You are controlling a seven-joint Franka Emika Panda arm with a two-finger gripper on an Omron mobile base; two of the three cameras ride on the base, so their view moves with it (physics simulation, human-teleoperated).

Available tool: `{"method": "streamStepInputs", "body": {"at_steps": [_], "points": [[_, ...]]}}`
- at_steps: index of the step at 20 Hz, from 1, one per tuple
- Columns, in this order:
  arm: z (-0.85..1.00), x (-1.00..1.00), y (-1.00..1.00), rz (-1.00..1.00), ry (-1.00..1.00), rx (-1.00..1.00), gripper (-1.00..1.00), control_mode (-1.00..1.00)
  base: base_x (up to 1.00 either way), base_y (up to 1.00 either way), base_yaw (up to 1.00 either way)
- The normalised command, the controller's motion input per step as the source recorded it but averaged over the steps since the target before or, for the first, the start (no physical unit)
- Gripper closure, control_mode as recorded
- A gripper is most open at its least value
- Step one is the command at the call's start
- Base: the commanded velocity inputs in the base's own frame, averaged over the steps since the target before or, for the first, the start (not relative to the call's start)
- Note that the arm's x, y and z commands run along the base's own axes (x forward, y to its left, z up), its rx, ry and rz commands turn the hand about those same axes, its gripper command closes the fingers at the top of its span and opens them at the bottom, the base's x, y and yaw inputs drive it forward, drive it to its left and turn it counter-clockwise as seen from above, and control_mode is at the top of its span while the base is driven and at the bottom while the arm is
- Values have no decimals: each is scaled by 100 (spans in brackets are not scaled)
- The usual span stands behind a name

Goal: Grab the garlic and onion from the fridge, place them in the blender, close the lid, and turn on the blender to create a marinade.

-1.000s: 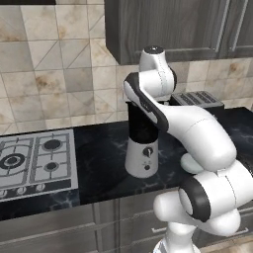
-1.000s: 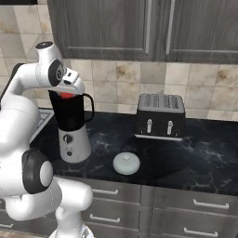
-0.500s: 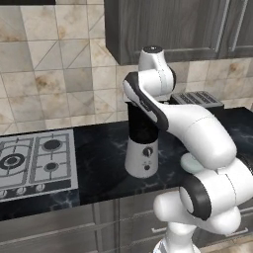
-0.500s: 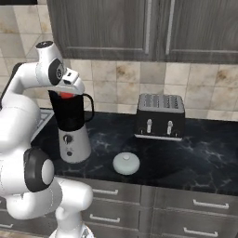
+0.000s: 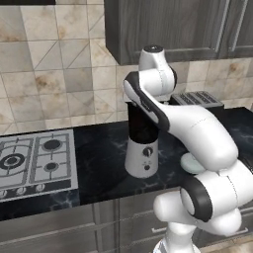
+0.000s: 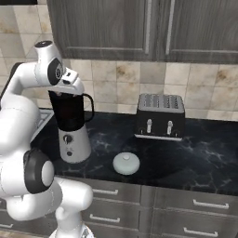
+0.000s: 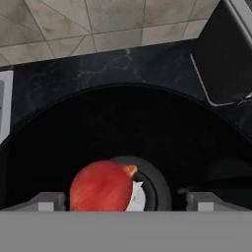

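With the onion [image 7: 102, 185] dropping into the blender [image 6: 70, 126], the claw [image 7: 125, 201] hangs open just above it; next comes fetching the lid [image 6: 126, 163] from the surface beside the blender.

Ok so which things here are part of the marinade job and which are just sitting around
Part of the job:
- blender, jug open
- red onion dropping inside the jug
- lid, on the counter beside the blender
- pincer, open above the jug

Just lying about:
- toaster
- stove
- upper cabinets
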Motion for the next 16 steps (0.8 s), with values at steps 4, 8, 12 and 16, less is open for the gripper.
{"method": "streamStepInputs", "body": {"at_steps": [4, 8, 12, 16], "points": [[35, -39, 0, 0, -2, 0, -100, -100, 0, 0, 0], [66, -71, 0, 0, -10, 0, -100, -100, 0, 0, 0], [-21, -95, -47, 0, -2, 8, -100, -100, 0, 0, 0], [-48, -100, -80, 0, 0, 11, -100, -100, 0, 0, 0]]}}
